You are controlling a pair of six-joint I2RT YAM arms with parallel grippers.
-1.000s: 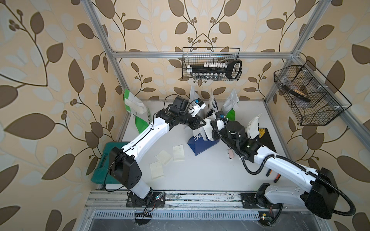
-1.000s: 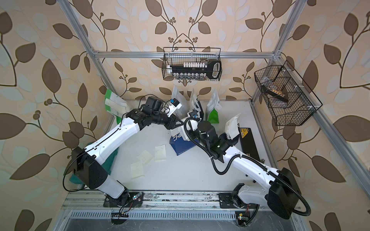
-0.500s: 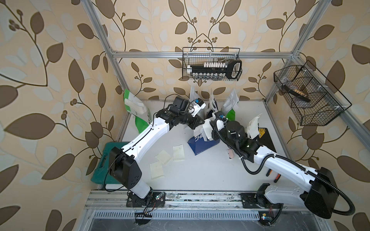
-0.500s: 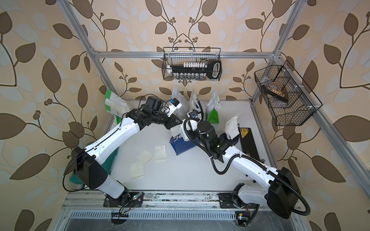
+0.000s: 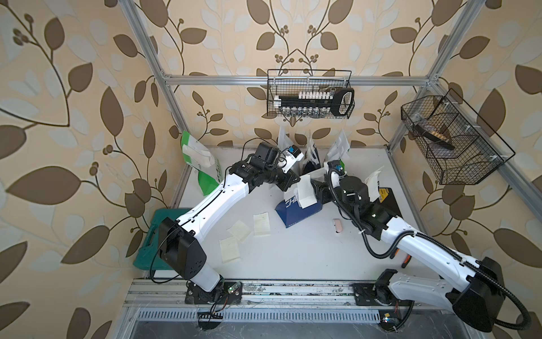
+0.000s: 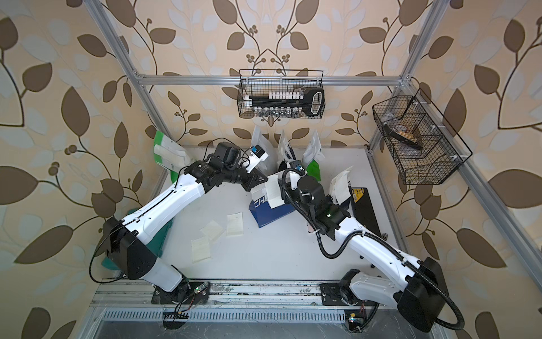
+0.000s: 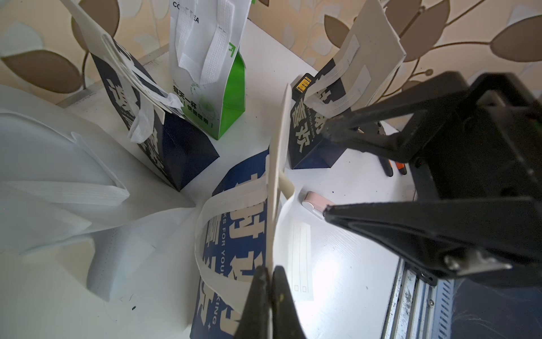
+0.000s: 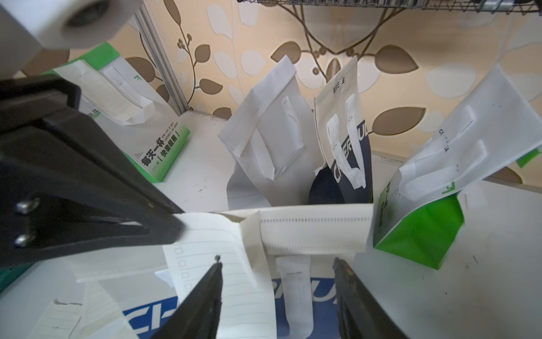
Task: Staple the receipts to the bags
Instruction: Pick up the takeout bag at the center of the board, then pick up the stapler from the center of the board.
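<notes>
On the white table (image 5: 293,258), a navy bag (image 5: 296,215) is being seen standing at the middle, with other bags (image 8: 264,141) standing behind it. Its top edge and a receipt (image 5: 306,190) are being pinched together by the closed left gripper (image 7: 269,270). The right gripper (image 8: 277,264) is being held just beside them, jaws apart and gripping nothing. Three loose receipts (image 5: 262,223) are being shown lying flat nearby.

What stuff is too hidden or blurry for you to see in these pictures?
Whether the receipt is stapled: the left gripper covers the pinched edge, left wrist view.
Pink thing: tiny in a top view; the right gripper half hides it, left wrist view.
Green case: the left arm covers much of it, both top views.
Lettering on the blue bag: the receipt covers part, both top views.
</notes>
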